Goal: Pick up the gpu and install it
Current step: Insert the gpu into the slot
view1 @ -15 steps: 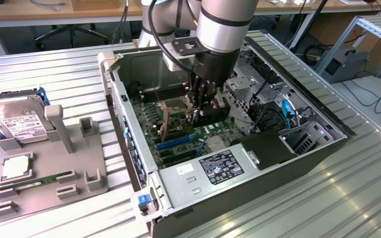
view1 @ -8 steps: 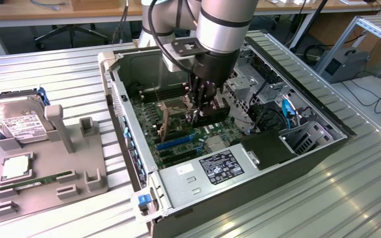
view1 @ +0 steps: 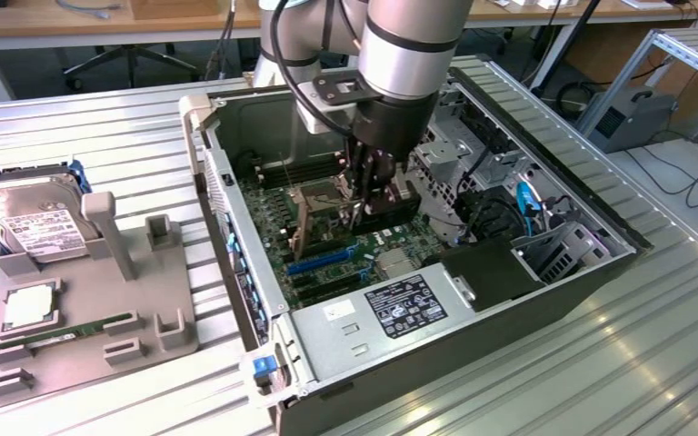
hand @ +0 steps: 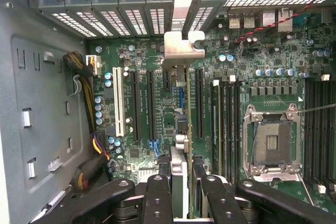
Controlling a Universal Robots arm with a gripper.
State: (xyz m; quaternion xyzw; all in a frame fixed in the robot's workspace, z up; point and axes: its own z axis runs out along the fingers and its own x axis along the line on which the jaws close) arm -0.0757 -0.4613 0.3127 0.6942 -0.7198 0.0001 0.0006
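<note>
The pincer point(hand: 181, 182) hides the gpu's point(hand: 180, 124) rear, its fingertips cut off.

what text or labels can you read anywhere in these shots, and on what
None can be read.
Black label on the power supply: white print, too small.
White label on the hard drive: blurred.
Motherboard markings: too small.

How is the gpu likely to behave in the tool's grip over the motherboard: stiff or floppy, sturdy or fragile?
Probably stiff: the gpu stands edge-on as a thin flat board with no visible sag. Likely light, being so thin. Probably fragile, since the tool clamps its bare edge, and a tilt over the motherboard slots could strain it.
</note>
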